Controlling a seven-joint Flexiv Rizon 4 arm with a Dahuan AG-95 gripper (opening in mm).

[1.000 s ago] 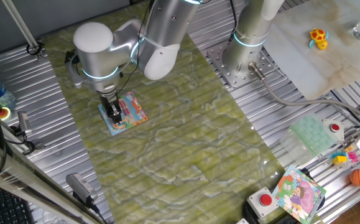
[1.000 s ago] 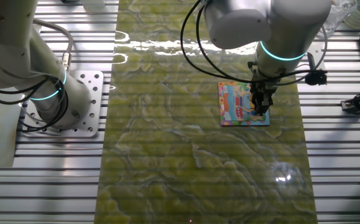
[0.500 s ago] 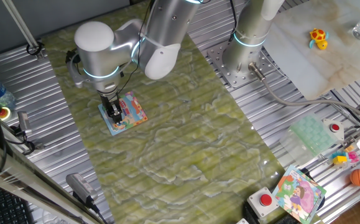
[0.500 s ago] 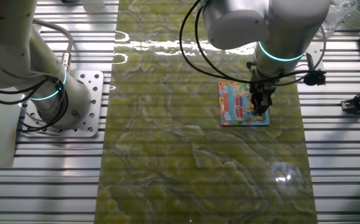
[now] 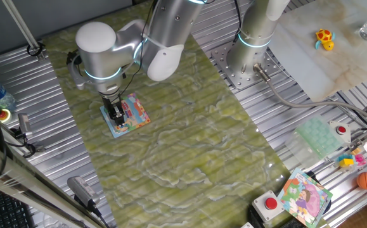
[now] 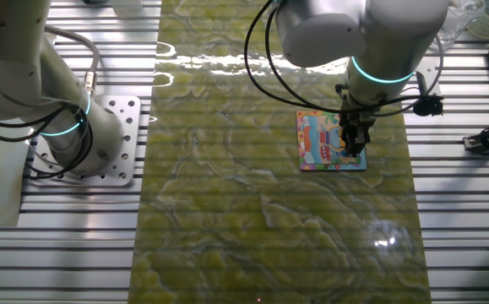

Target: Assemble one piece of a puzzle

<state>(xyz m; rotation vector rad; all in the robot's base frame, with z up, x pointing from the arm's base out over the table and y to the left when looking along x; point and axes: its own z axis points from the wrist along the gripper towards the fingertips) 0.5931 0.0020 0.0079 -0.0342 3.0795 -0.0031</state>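
Fixed view: pincer (image 6: 354,152) over puzzle (image 6: 320,139).

Gripper (image 5: 116,118) fingertips too small to resolve, jaw state unclear, piece hidden, part of puzzle (image 6: 320,139) covered by gripper, arm's upper links cut off at top edge.

The puzzle (image 5: 126,115) (image 6: 329,141), a small square board with a light blue border and a pink-yellow cartoon picture, lies flat on the green table (slightly askew). The piece cannot be made out.
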